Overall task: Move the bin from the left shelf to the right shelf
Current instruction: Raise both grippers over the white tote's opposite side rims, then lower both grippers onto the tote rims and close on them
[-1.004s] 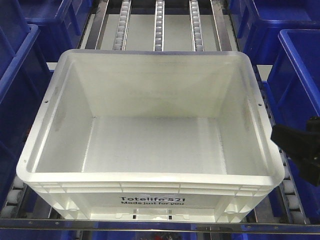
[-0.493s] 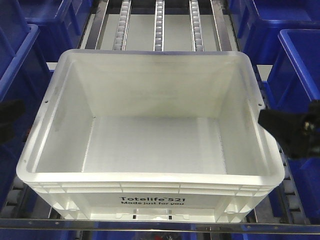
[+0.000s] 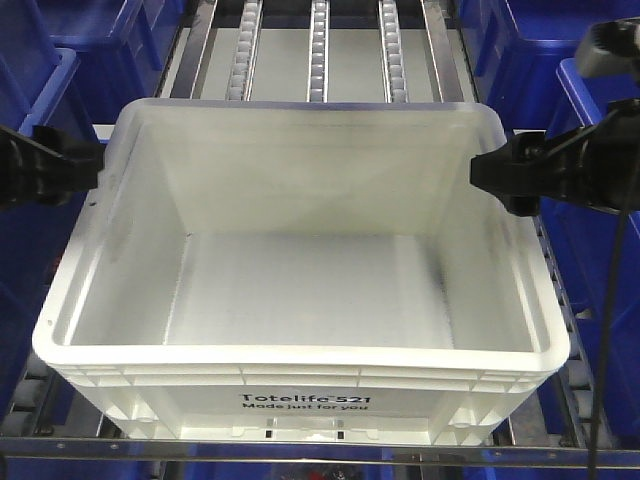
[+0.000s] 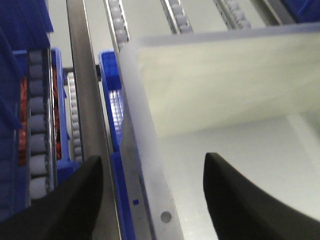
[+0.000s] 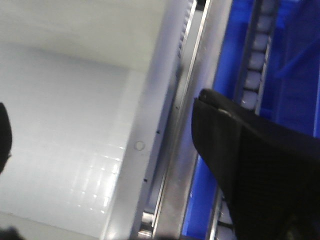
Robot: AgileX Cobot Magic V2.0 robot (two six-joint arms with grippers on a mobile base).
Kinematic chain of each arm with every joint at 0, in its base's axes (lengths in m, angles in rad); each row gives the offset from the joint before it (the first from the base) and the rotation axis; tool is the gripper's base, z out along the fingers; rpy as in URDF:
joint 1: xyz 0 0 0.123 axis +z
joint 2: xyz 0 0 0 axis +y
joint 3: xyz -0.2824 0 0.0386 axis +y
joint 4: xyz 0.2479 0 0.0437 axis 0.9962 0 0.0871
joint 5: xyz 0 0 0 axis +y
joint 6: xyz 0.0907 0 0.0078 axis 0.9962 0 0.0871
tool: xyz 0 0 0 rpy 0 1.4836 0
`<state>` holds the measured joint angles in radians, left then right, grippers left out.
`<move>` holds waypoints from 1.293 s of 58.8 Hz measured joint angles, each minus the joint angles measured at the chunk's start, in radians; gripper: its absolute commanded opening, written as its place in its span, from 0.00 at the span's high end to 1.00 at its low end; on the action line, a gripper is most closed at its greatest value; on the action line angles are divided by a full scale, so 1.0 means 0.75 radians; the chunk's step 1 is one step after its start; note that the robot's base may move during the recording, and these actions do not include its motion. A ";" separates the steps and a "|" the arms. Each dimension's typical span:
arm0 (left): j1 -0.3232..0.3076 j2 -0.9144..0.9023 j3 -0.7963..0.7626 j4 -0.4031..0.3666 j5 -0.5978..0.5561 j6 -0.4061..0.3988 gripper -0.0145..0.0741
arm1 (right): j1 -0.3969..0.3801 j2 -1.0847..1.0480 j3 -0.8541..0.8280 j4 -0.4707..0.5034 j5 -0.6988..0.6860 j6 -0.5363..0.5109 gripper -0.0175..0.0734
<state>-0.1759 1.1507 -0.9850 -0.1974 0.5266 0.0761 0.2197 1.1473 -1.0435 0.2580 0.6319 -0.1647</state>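
An empty white bin (image 3: 300,180) marked "Totelife 521" sits on the roller shelf, filling the middle of the front view. My left gripper (image 3: 78,170) is at the bin's left rim. In the left wrist view it (image 4: 152,162) is open, with one black finger on each side of the bin's left wall (image 4: 145,150). My right gripper (image 3: 495,172) is at the right rim. In the right wrist view it (image 5: 100,117) is open and straddles the right wall (image 5: 145,130), one finger inside and one outside. Neither grips the rim.
Blue bins stand close on the left (image 3: 30,230) and right (image 3: 595,110) of the white bin. Roller tracks (image 3: 318,50) and metal rails (image 3: 198,50) run back behind it. A metal front rail (image 3: 300,452) crosses below the bin.
Both grippers have moved inward from beside the bin to its left and right rims. The bin has not moved.
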 measured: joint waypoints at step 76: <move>-0.009 0.219 -0.085 -0.044 0.017 0.001 0.36 | 0.000 0.266 -0.012 -0.153 0.072 0.141 0.16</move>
<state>-0.1830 1.3150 -1.0488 -0.2306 0.5391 0.0768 0.2197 1.3465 -1.0526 0.1433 0.6857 -0.0586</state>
